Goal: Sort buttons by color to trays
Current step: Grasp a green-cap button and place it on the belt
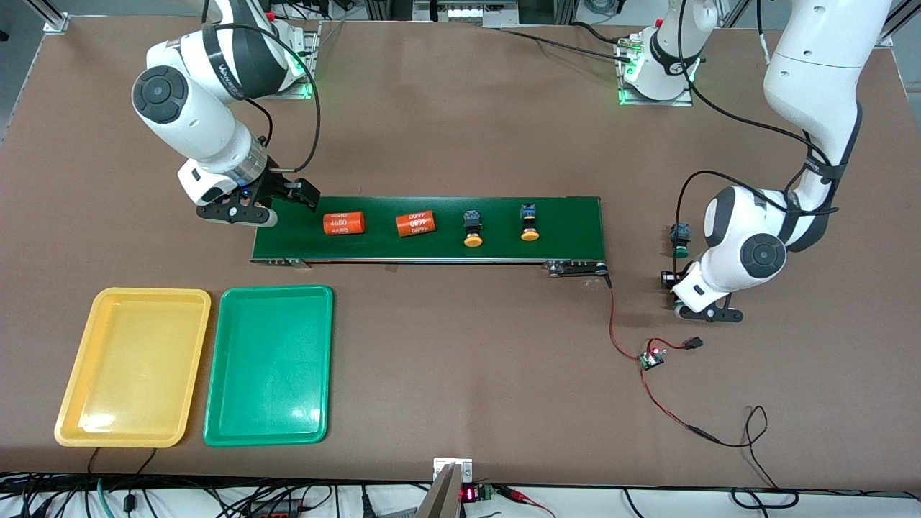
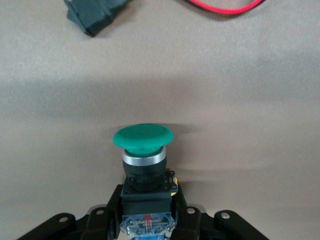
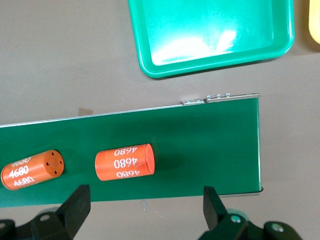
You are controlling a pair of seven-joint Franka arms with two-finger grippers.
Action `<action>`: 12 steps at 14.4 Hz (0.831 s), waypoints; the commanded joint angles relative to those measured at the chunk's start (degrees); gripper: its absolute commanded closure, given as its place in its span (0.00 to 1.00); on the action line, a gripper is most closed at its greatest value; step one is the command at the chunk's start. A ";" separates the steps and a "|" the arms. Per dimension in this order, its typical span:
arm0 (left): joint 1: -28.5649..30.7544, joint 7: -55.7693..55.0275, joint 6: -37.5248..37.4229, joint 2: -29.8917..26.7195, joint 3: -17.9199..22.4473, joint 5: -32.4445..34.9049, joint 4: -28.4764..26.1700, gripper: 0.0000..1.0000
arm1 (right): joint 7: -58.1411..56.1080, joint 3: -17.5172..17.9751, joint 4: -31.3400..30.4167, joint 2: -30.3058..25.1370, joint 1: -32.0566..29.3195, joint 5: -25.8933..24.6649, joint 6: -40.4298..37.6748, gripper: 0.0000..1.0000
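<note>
My left gripper (image 2: pixel 147 199) is shut on the black-and-blue body of a green-capped button (image 2: pixel 143 160) and holds it low over bare table off the belt's end; in the front view that gripper (image 1: pixel 670 282) mostly hides it. A second green-capped button (image 1: pixel 680 241) lies on the table beside that arm. Two orange-capped buttons (image 1: pixel 472 229) (image 1: pixel 529 222) lie on the belt. My right gripper (image 1: pixel 289 201) (image 3: pixel 145 202) is open and empty over the belt's end nearest the right arm. The yellow tray (image 1: pixel 133 292) and the green tray (image 1: pixel 277 289) (image 3: pixel 215 62) hold nothing.
The dark-green conveyor belt (image 1: pixel 568 216) (image 3: pixel 210 145) carries two orange numbered cylinders (image 1: pixel 344 223) (image 1: pixel 416 224), also in the right wrist view (image 3: pixel 125 161) (image 3: pixel 31 171). A red-and-black wire with a small board (image 1: pixel 651 357) and a black connector (image 1: pixel 692 343) (image 2: pixel 92 17) lies nearer the camera than my left gripper.
</note>
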 commanded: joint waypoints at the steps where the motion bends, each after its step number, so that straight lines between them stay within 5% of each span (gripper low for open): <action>1: -0.67 0.45 -8.43 -4.55 -1.39 -2.31 1.69 0.75 | -0.07 0.50 0.27 0.29 -0.55 -0.21 -0.97 0.00; 6: -0.85 -6.46 -16.81 -8.17 -11.83 -9.44 1.96 0.75 | 0.28 0.59 0.45 0.21 -0.81 -0.21 -2.47 0.00; 12: -1.46 -20.19 -13.14 -9.22 -21.52 -9.44 -2.95 0.75 | 0.11 0.41 0.71 -0.32 -4.94 -0.21 -2.46 0.00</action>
